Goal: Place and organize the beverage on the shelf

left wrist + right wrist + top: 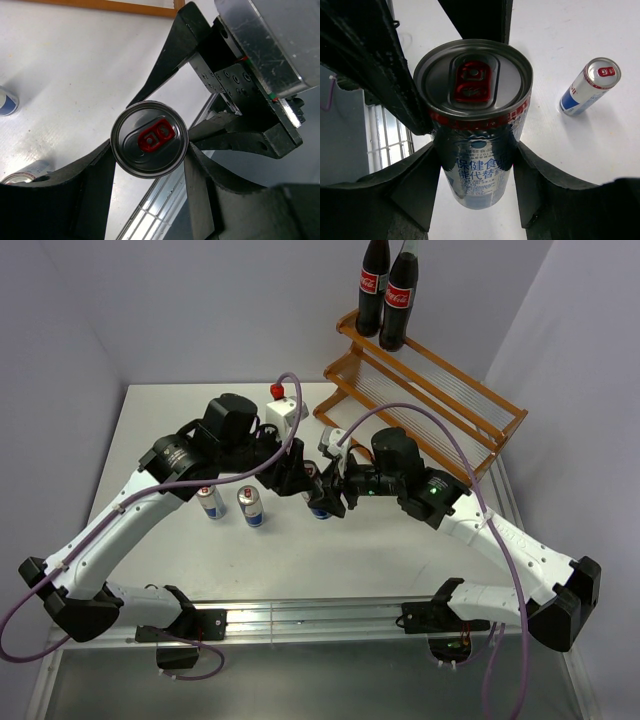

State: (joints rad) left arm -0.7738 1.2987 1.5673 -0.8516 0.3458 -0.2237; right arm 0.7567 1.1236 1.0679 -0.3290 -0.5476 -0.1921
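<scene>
Clamped one can (472, 85) w/ both grippers at once, over mid-table.

Showed white table (330, 570) under everything, w/ orange-brown shelf (420, 390) at its far-right corner, set at an angle. Showed L gripper (149, 145) and R gripper (475, 165) nose to nose at centre. L fingers partly closed, pressed to either side of the can; R fingers closed onto the can body below the rim, touching both sides. That can hung clear of the table. Found 2 cola bottles (397, 302) upright, side by side, on the shelf's back tier at its far end. Counted 2 more cans (250, 506) standing on the table just left of the grippers, near each other, well apart from the shelf.
</scene>
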